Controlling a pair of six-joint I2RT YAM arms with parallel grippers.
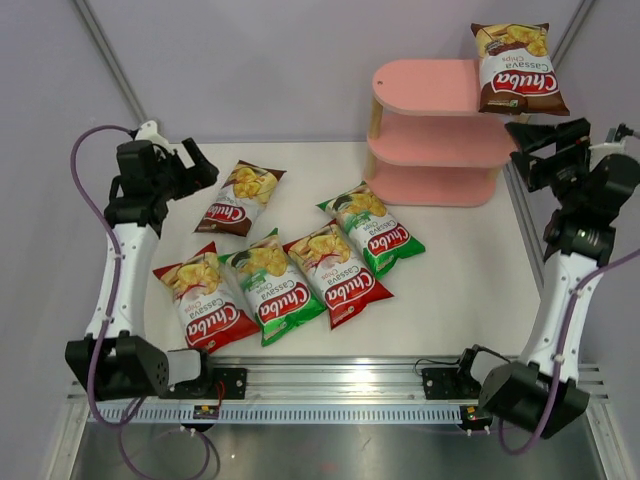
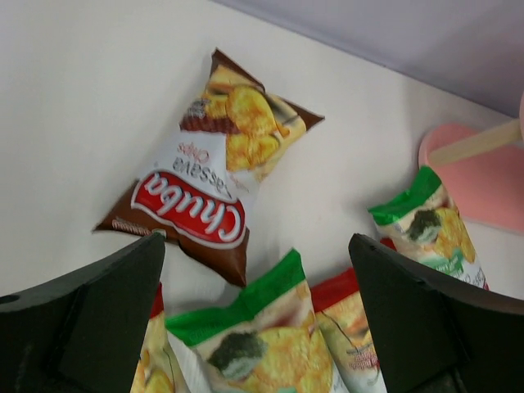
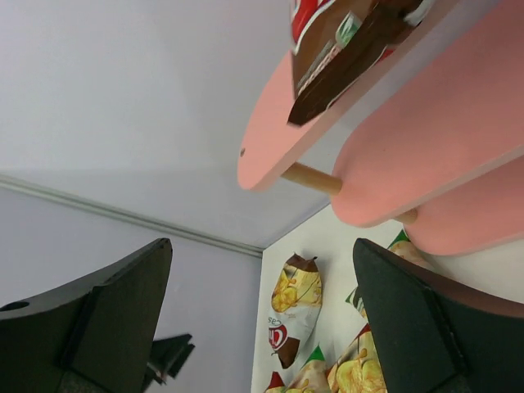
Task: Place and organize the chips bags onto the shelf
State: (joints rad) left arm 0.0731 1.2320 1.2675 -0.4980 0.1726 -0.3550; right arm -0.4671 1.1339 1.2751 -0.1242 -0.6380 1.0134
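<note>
One of the six bags is up: a glossy brown Chuba cassava chips bag (image 1: pixel 516 68) lies on the top board of the pink three-tier shelf with oval boards and light wooden posts (image 1: pixel 425 88). It sits at the board's right end, with its lower edge overhanging the rim (the right wrist view shows that corner jutting past the board from below). No bag shows on the two lower boards, as far as they are visible.

Five bags lie flat on the white surface (image 1: pixel 470 280). The second brown bag (image 1: pixel 240 197) lies alone, nearest the left arm. In front of it a row fans out: a red bag (image 1: pixel 205 297), a green bag (image 1: pixel 272 288), a second red bag (image 1: pixel 337 274) and a second green bag (image 1: pixel 372 230). Neighbours in the row touch or overlap at their edges, and the last lies closest to the shelf's foot.

The left end effector (image 1: pixel 196 162) hovers above the lone brown bag, jaws spread wide with nothing between them. The right end effector (image 1: pixel 548 138) hangs just beside the shelf's right end, below the placed bag, equally wide and empty.

I judge the task to be early: one placement is done and five are left. The placed bag may also want squaring on its board.
</note>
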